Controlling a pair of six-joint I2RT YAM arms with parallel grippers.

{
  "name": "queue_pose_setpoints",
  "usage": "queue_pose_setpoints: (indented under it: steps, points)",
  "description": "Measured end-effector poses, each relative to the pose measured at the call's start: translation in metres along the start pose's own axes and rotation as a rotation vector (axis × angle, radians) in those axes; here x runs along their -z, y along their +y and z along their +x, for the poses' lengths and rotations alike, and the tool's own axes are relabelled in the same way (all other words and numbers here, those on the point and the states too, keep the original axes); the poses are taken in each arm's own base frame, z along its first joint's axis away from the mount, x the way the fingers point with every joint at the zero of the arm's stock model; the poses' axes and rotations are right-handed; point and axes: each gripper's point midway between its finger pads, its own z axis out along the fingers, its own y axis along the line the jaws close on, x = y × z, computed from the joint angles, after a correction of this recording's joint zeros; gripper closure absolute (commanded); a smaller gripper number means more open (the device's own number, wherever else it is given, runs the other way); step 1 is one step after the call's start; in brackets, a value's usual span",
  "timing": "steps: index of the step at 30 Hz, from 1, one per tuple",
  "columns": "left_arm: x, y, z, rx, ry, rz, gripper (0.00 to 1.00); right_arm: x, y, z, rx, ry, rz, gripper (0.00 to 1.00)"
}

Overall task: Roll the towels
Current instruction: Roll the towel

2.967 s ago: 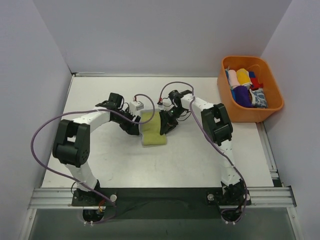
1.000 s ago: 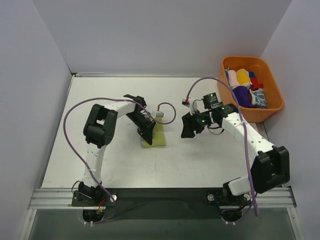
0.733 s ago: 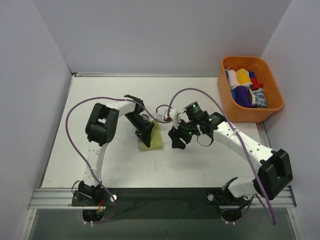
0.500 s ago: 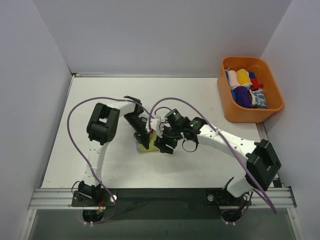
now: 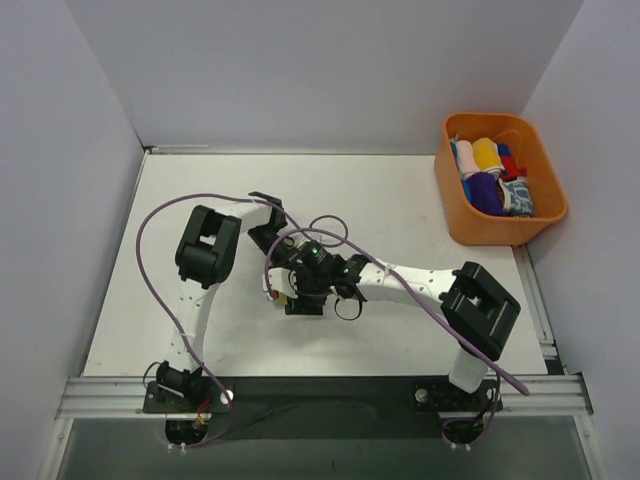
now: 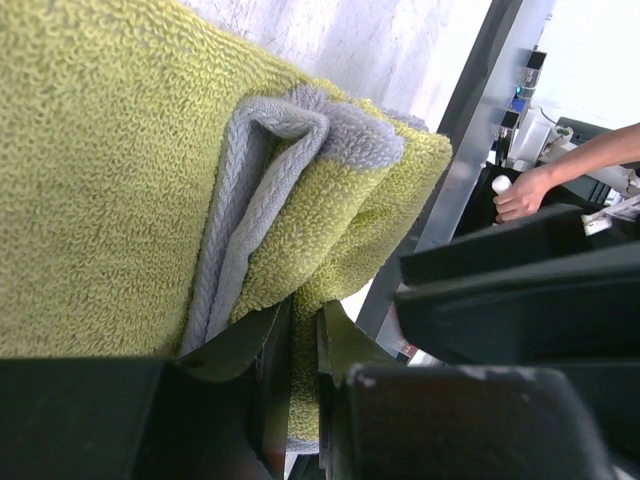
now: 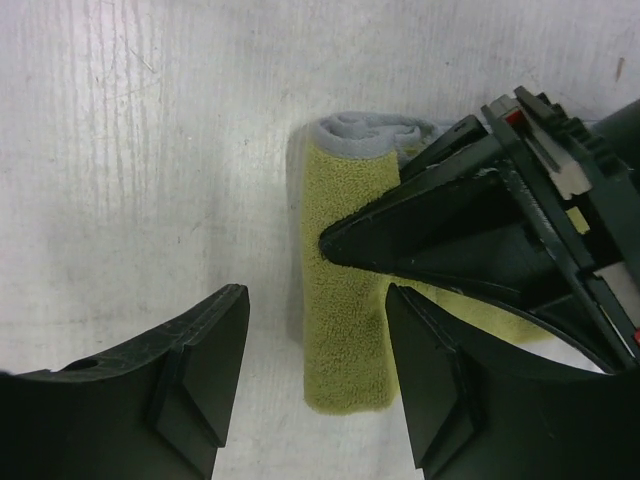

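A pale yellow-green towel point(image 7: 345, 300) with a grey edge point(image 6: 250, 200) lies on the white table, partly rolled into a narrow roll. My left gripper point(image 6: 303, 315) is shut on a fold of it, with terry cloth pinched between the two fingers. Those left fingers point(image 7: 450, 230) lie across the roll's right side. My right gripper point(image 7: 318, 295) hangs open just above the roll's near end, one finger on each side, not touching it. From above, both grippers point(image 5: 300, 285) crowd together mid-table and hide almost all of the towel.
An orange basket point(image 5: 545, 215) at the back right holds several rolled coloured cloths, one of them blue-and-white patterned point(image 5: 519, 197). Grey walls close in the left, back and right. The left arm's purple cable point(image 5: 150, 230) loops over the table's left half.
My right gripper has opened, lifted and turned to hover over the towel. My left gripper closed and drew the towel nearer, now a narrower roll.
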Motion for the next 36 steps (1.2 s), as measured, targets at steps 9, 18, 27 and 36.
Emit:
queue_pose_setpoints:
  steps: [9, 18, 27, 36]
  points:
    - [0.0, 0.001, 0.001, -0.007, 0.003, 0.0, 0.97, -0.026, 0.002, 0.025, 0.071, 0.043, 0.004, 0.49]
    - [0.002, 0.002, 0.002, -0.007, 0.0, 0.001, 0.98, -0.031, -0.012, 0.031, 0.054, 0.044, 0.046, 0.59]
    - [0.002, 0.002, 0.001, -0.015, -0.003, 0.005, 0.98, -0.024, -0.011, 0.04, -0.057, 0.007, -0.021, 0.57]
    - [0.002, 0.002, 0.003, -0.02, -0.006, 0.013, 0.97, -0.02, -0.007, 0.038, -0.091, 0.009, -0.079, 0.59]
